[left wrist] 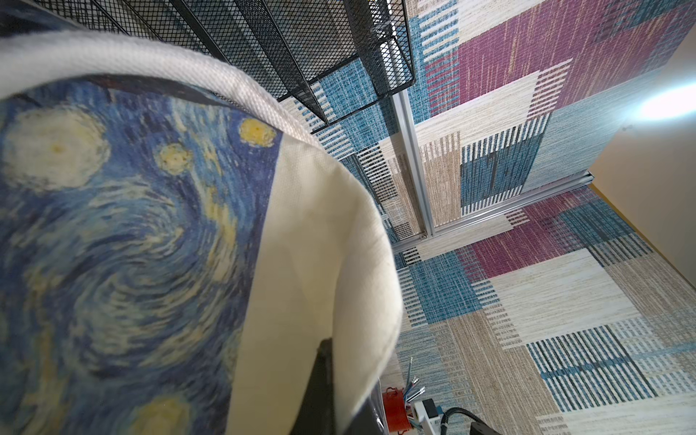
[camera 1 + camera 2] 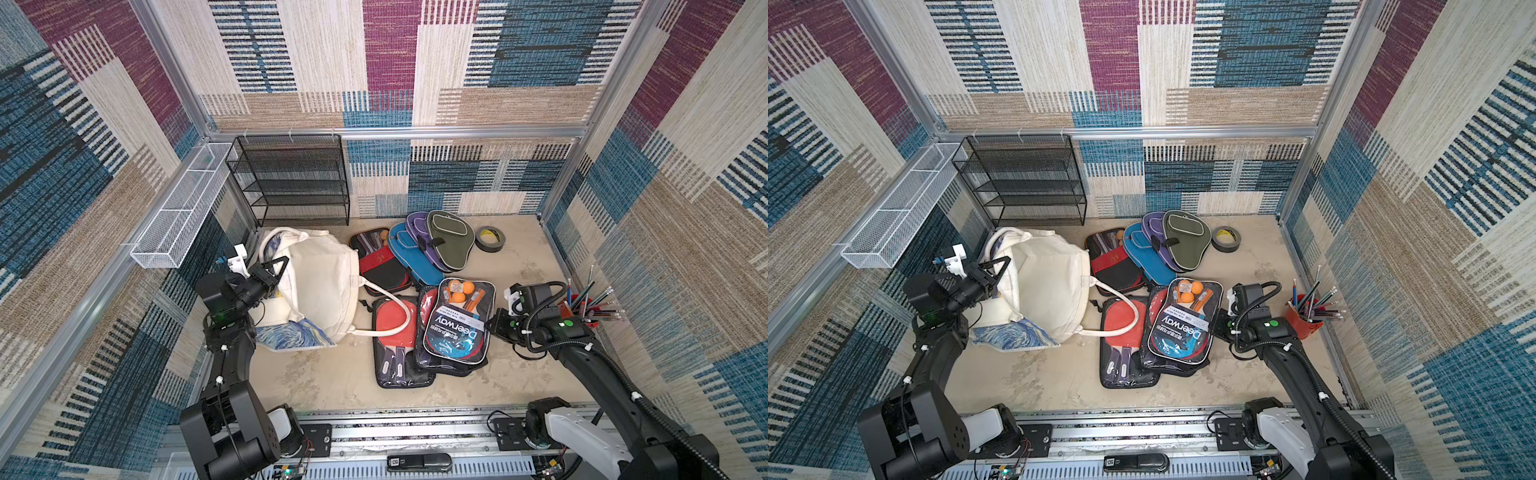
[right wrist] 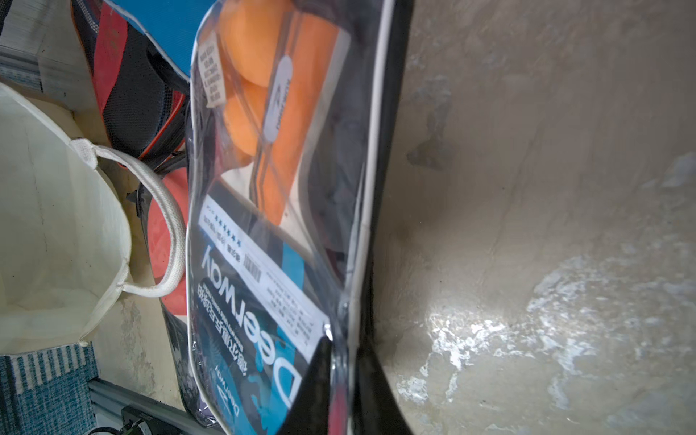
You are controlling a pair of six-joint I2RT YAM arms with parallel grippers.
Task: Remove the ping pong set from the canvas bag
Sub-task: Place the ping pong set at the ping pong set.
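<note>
The cream canvas bag (image 2: 320, 282) (image 2: 1046, 282) lies slumped at the left, its blue-and-yellow print (image 1: 113, 244) partly folded under. My left gripper (image 2: 279, 266) (image 2: 1000, 266) (image 1: 346, 395) is shut on the bag's rim, with cloth between its fingers. A clear ping pong set (image 2: 457, 328) (image 2: 1179, 328) (image 3: 271, 226) with orange balls and a "Deerway" label rests outside the bag on top of other sets. My right gripper (image 2: 492, 322) (image 2: 1223, 322) (image 3: 344, 357) stands at this set's right edge. Its fingers are slightly parted on either side of the plastic rim.
A red-paddle set (image 2: 395, 340) lies under the bag's white handle (image 2: 390, 307). Blue, purple and green paddle covers (image 2: 449, 237) and a tape roll (image 2: 488, 238) sit behind. A red cup of pencils (image 2: 582, 307) stands by my right arm. A black mesh rack (image 2: 291, 178) stands at the back left.
</note>
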